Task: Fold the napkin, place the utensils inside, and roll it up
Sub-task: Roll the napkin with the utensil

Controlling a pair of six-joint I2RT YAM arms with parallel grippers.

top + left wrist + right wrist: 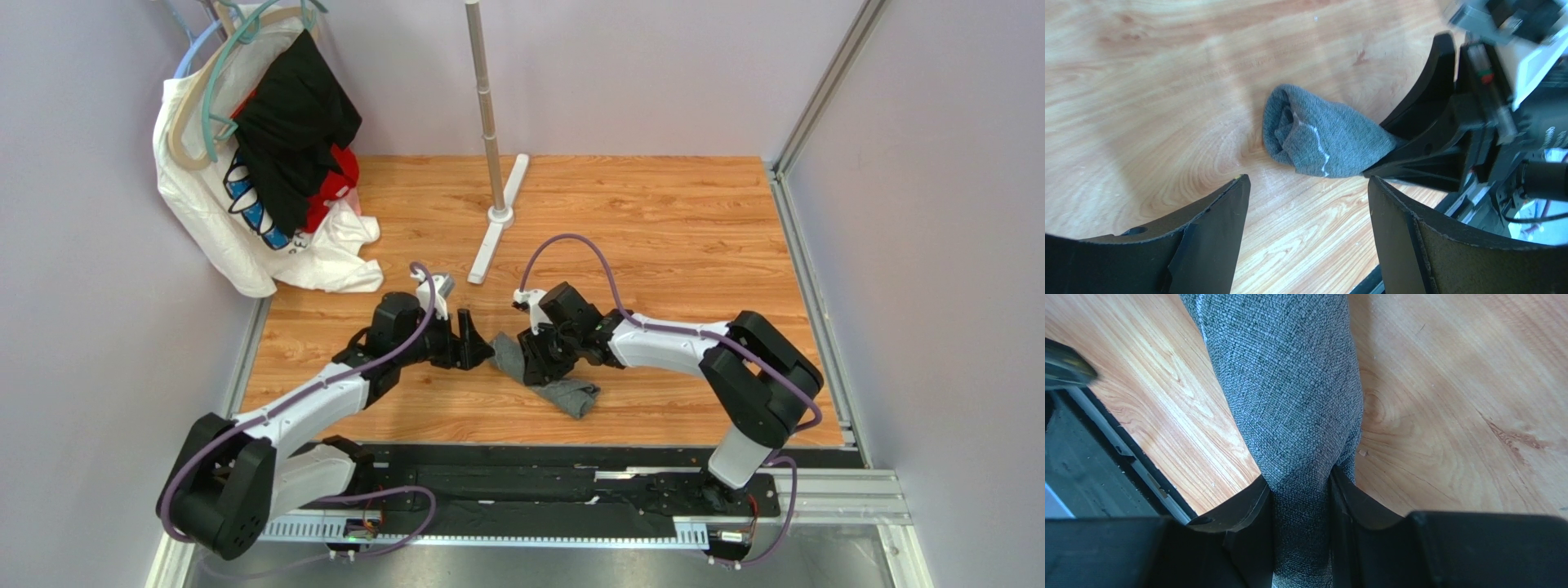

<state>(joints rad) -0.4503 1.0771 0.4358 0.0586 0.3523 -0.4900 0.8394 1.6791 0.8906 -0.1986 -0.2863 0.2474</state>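
The napkin [568, 395] is rolled up into a thick grey roll. It sits near the middle of the table [662, 221], somewhat toward the near edge. The right claw [1300, 490] pinches it across its width, and cloth bulges out on both sides of the fingers. One end trails toward the near edge; the other sticks out toward the left arm as a rounded end, with a pale stitched line showing on it. The left claw [1308, 184] is spread wide and holds nothing. It sits just beside that end, which lies ahead of the gap between its fingers rather than inside it. The left wrist view does not show whether that end touches the wood or hangs just above it. No utensils appear in any view. Judging by the roll, the work is near its end, at the rolling step: the cloth must stay rolled up, with the roll finished or tidied. The next move likely calls for the left claw to move forward over that end and close on an edge of it, preferably along the stitched hem rather than on the whole bundle. The two arms would then tighten or settle the roll.
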